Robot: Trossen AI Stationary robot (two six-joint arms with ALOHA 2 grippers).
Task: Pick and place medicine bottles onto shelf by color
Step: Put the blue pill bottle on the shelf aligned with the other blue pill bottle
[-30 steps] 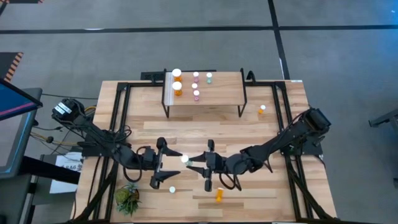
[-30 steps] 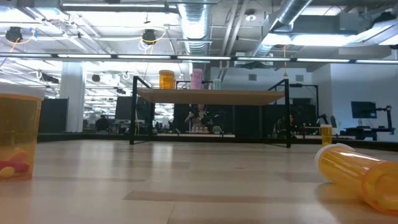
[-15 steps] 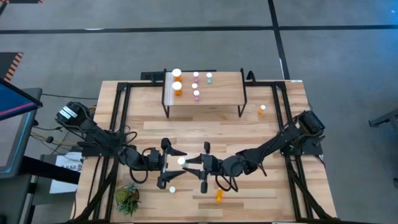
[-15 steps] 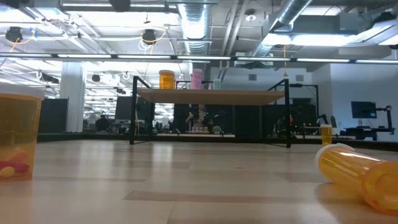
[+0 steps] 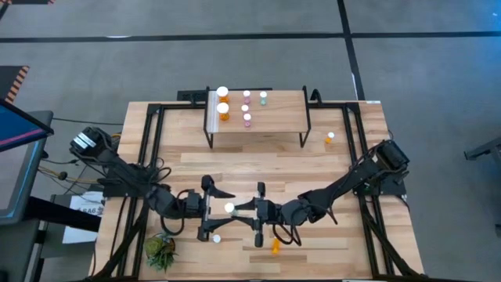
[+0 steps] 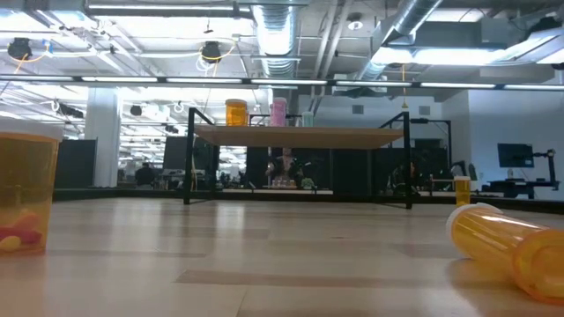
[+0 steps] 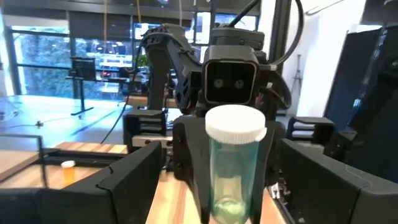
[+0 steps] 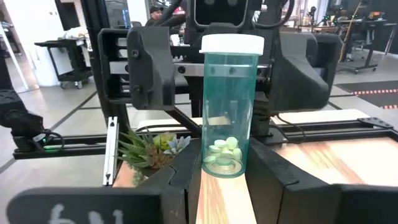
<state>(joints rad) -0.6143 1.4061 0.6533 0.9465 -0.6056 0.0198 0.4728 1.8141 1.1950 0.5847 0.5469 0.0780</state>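
moved: both arms drawn closer, tools now facing | right tool (image 8: 224, 186) clamps green pill bottle (image 8: 231, 106) low, upright above worktop centre | left tool (image 7: 211, 186) wide around it | light, rigid, probably slick plastic; grip mid-body

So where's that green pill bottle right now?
The green bottle is upright in the right gripper, held between both arms above the table's near middle, facing the open left gripper.
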